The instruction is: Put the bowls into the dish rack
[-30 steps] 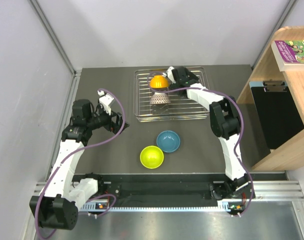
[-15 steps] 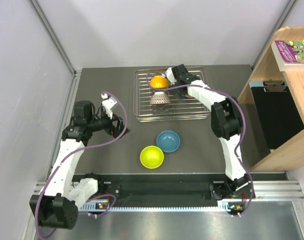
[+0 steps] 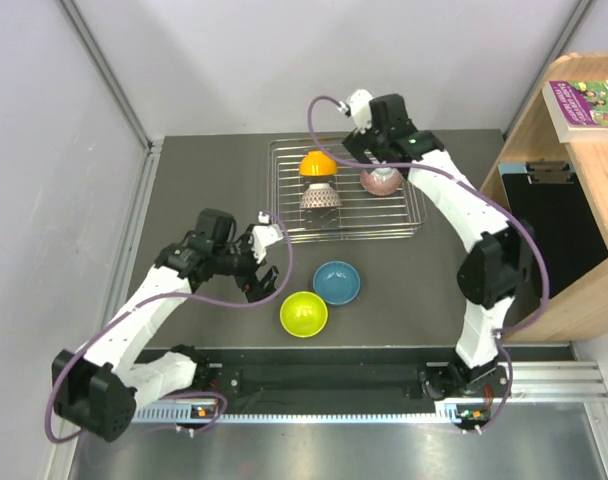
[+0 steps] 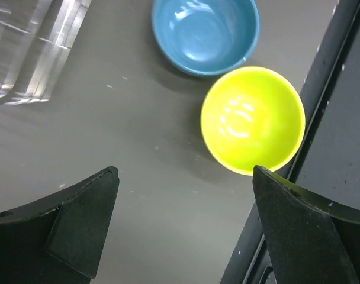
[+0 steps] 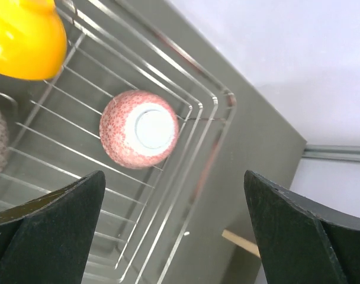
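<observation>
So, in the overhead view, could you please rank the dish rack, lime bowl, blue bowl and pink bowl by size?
1. dish rack, clearly largest
2. lime bowl and blue bowl, which look about alike
3. pink bowl, smallest as seen

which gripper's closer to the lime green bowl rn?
Left. The left gripper hovers open beside the lime green bowl; the right gripper is over the dish rack, above the pink bowl.
</observation>
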Tool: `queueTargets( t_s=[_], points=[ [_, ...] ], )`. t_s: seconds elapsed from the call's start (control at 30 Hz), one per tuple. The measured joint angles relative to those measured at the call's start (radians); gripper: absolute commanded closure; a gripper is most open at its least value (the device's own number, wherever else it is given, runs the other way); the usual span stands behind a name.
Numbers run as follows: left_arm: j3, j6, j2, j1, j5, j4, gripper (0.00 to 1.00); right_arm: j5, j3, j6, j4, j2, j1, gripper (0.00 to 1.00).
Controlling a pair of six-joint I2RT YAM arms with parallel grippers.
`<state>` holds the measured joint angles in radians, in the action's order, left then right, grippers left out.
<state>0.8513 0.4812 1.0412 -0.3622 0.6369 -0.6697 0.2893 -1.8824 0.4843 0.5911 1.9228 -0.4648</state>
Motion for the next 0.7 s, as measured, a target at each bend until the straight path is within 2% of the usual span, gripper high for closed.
queueTargets(
  t_s=[0.3, 0.57, 0.63, 0.7],
  points=[
    [0.000, 0.004, 0.196, -0.117, -0.116, 0.008, 0.01, -0.099, 0.124, -0.078, -0.003, -0.274, 0.000, 0.00],
    [0.000, 0.000, 0.340, -0.196, -0.161, 0.074, 0.01, -0.189, 0.238, -0.104, 0.010, -0.416, 0.000, 0.00],
    [0.000, -0.001, 0.370, -0.222, -0.171, 0.087, 0.10, -0.201, 0.255, -0.105, 0.009, -0.440, 0.000, 0.00],
    [0.000, -0.005, 0.399, -0.241, -0.179, 0.094, 0.28, -0.215, 0.280, -0.110, 0.008, -0.465, 0.000, 0.01]
  ],
)
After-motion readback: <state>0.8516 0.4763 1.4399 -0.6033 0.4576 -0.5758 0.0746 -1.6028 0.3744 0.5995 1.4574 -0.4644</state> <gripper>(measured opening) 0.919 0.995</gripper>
